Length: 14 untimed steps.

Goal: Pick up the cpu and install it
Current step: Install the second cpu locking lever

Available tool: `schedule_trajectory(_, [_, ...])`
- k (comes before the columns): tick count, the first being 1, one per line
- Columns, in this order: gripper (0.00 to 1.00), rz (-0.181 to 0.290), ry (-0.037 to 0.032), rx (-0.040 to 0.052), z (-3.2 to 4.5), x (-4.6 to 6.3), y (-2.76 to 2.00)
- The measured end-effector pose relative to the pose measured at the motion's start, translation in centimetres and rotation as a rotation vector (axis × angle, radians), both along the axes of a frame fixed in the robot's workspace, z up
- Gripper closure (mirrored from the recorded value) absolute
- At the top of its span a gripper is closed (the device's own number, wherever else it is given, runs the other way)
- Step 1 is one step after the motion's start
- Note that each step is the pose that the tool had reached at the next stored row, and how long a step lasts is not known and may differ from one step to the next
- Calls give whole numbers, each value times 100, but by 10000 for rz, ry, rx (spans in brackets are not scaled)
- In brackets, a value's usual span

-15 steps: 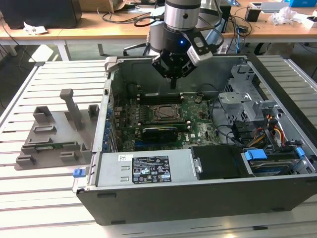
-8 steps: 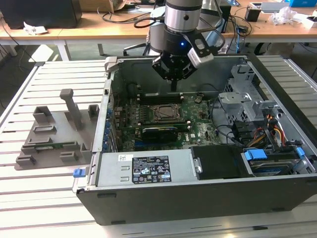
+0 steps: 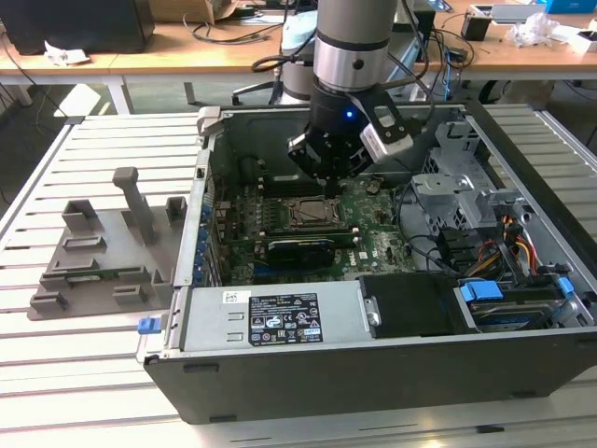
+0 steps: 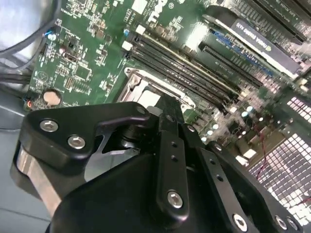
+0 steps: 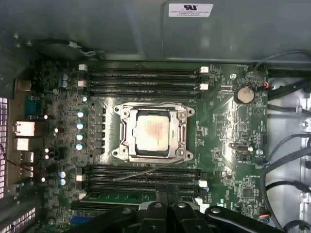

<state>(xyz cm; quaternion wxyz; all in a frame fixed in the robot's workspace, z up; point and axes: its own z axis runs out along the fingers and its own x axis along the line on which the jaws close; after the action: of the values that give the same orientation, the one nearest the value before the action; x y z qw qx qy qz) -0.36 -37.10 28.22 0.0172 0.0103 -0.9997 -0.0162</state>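
Hovering inside the open computer case (image 3: pixel 392 364), our claw (image 3: pixel 328 179) hangs from the upright arm (image 3: pixel 350 51), pointing straight down above the motherboard (image 3: pixel 373 245). From the exterior view we see the cpu (image 3: pixel 306 214) seated in its socket frame (image 3: pixel 309 224), just below the claw; a grey fixture plate (image 3: pixel 93 266) lies on the slatted desk (image 3: pixel 75 373), toward that view's left. In the second wrist view, we see the claw's (image 4: pixel 165 109) black linkage drawn together, fingers clenched on nothing, above the socket frame (image 4: pixel 146 94). In the first wrist view, the cpu (image 5: pixel 151 133) sits flat within the frame (image 5: pixel 153 154), memory slots (image 5: pixel 143 80) on both sides.
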Motion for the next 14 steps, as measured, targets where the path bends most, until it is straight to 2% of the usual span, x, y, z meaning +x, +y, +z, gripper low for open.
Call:
schedule_trajectory(1, [89,1,1,364,-3,-22,-22])
schedule_trajectory(2, [89,0,-1,768,-3,-33,-28])
schedule_trajectory(3, [89,0,-2,1007,-10,-43,-39])
schedule_trajectory(10, [89,0,4,1002,-162,-85,-54])
schedule_trajectory(14, [89,-1,7,1002,-266,-104,-97])
